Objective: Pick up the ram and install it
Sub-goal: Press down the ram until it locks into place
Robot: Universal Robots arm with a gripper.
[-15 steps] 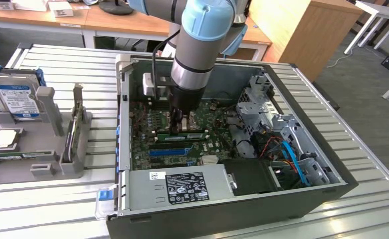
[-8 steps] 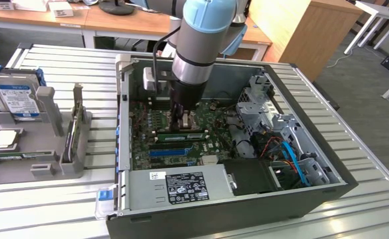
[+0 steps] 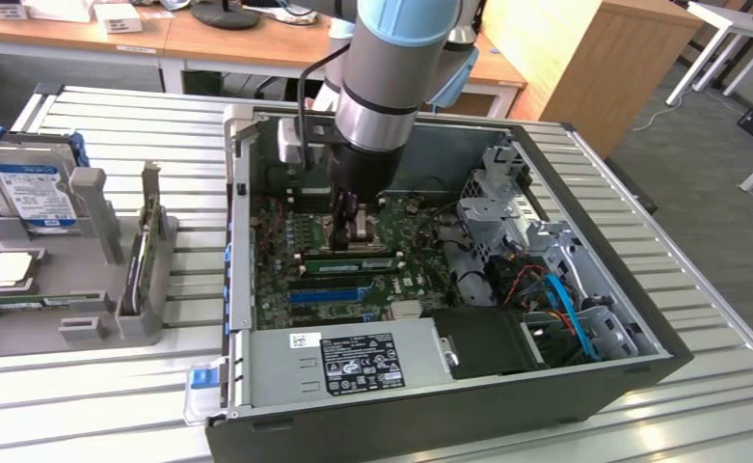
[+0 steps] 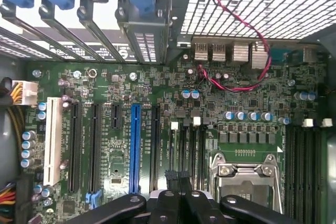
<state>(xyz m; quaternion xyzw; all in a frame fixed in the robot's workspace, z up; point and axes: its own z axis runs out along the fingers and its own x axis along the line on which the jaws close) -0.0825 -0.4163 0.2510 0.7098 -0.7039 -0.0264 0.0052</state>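
claw (image 4: 177, 176) hangs low over the motherboard (image 4: 121, 85), fingers pinched together with nothing between them. ram (image 3: 350, 262) lies along the slots just beside it — light, stiff, probably fragile; best gripped by its long edges, off the chips.

Green circuit-patterned motherboard (image 4: 247, 108); long blue plastic expansion slot (image 4: 135, 148); white slot (image 4: 52, 132); twisted red-black wire (image 4: 231, 80); black gripper (image 4: 176, 182); green ram stick (image 3: 348, 262).

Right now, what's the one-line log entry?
claw inside open black computer case | nearest: long thin green ram stick, just below claw | beneath: green motherboard
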